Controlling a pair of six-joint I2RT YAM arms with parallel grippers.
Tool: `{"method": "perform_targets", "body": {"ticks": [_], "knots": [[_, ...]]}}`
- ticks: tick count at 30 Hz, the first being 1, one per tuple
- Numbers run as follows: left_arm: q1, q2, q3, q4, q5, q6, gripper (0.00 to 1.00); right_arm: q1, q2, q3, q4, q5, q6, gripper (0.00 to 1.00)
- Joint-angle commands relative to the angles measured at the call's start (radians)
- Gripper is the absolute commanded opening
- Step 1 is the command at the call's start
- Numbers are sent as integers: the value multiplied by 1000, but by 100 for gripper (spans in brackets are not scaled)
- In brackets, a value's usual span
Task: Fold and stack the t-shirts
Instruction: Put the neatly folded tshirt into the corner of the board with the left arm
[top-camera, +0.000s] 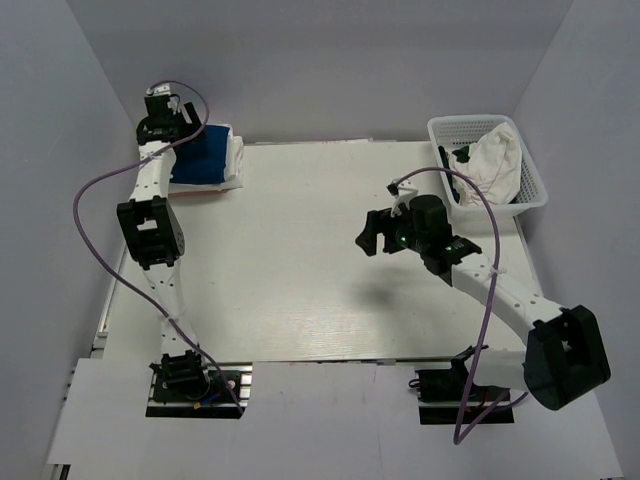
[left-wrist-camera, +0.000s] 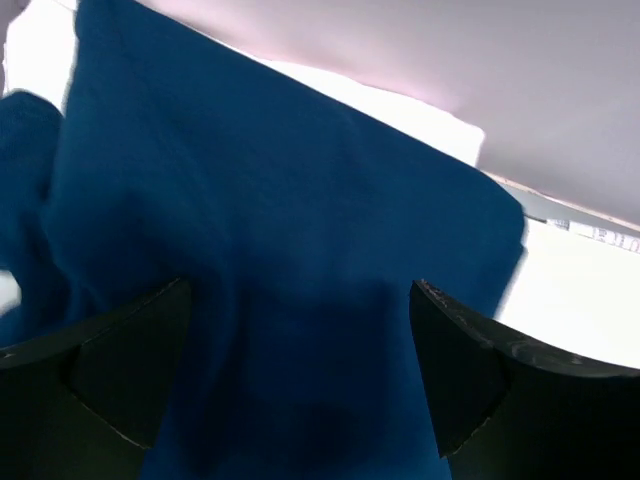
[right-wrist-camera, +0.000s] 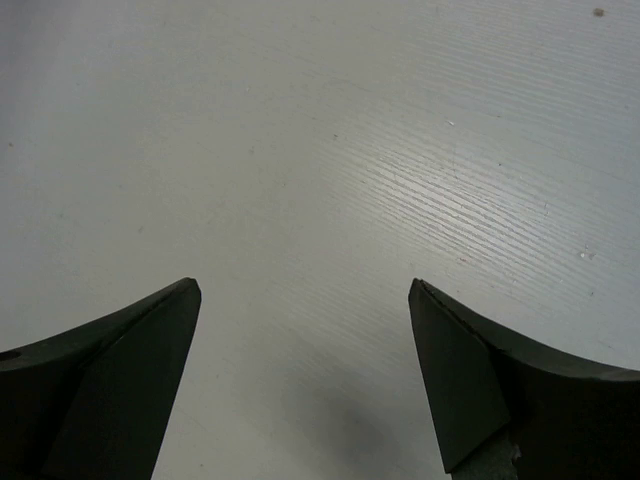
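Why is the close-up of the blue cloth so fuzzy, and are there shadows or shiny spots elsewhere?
Left wrist view: the folded dark blue cloth t-shirt sits so close that it blurs, and the background is washed out. Right wrist view: the white wood-grain table is sharp with a soft sheen. Top view: even light, a faint shadow near the right gripper.

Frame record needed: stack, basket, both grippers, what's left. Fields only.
stack: folded dark blue t-shirt atop folded white cloth, far-left table corner
basket: white plastic lattice basket, far right, holds crumpled white t-shirt
left gripper: open, over the blue shirt
right gripper: open, empty, above white table
remaining: basket shirt unfolded
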Motion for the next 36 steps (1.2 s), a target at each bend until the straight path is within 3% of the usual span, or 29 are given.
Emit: {"method": "perform_targets", "body": {"ticks": [1,14,24,31,36], "knots": [[36,4,53,55,145,-15,99,-1,26,67,-37,20,-3,90],[151,7,74,153,150,-39,99,2,98,130,-62,20,-18,90],[195,121,151,138,193,-123,99,0,167,253,-154,0,-23,90],[195,-100,29,137,112,-102,99,3,110,218,-128,-43,-37,90],[195,-142,-8,53,91,-101,99,2,-47,97,-45,-92,-18,90]]}}
